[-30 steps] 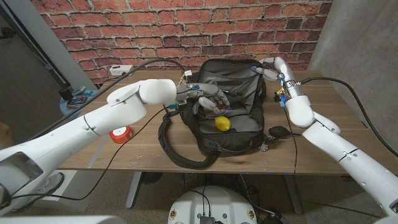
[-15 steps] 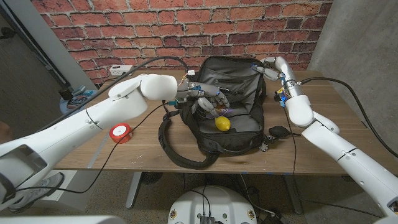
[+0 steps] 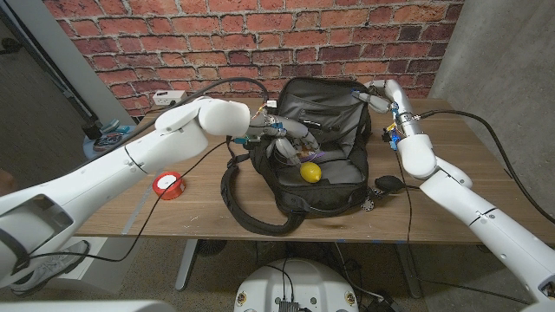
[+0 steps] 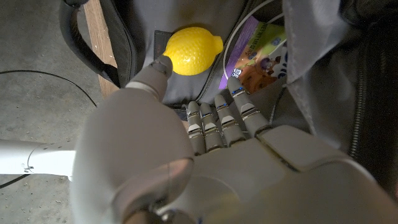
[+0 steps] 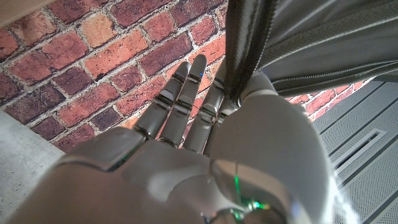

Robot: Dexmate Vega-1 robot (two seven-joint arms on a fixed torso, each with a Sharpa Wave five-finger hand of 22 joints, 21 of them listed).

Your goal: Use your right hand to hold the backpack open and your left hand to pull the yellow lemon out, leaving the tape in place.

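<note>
A: Table (image 3: 451, 212): wooden, set before a brick wall (image 3: 217, 35).

B: Backpack (image 3: 334, 186): black, lying on the table, flap raised toward the wall, long axis running from the near edge to the wall.

A: Right hand (image 3: 365, 94): at the flap's upper corner. Wrist view: flap edge pinched between thumb and fingers (image 5: 205, 112), remaining fingers extended straight.

B: Left hand (image 3: 282, 139): reaching into the opening from the robot's left, fingers pointing down and spread, holding nothing. Thumb tip touching or just short of the lemon (image 4: 192, 50); cannot tell which.

A: Lemon: yellow, inside the backpack on the grey lining, long axis roughly along the backpack's length, beside a purple packet (image 4: 258, 59).

B: Red tape roll (image 3: 167, 185): on the table, well apart from the backpack, on the robot's left.
</note>
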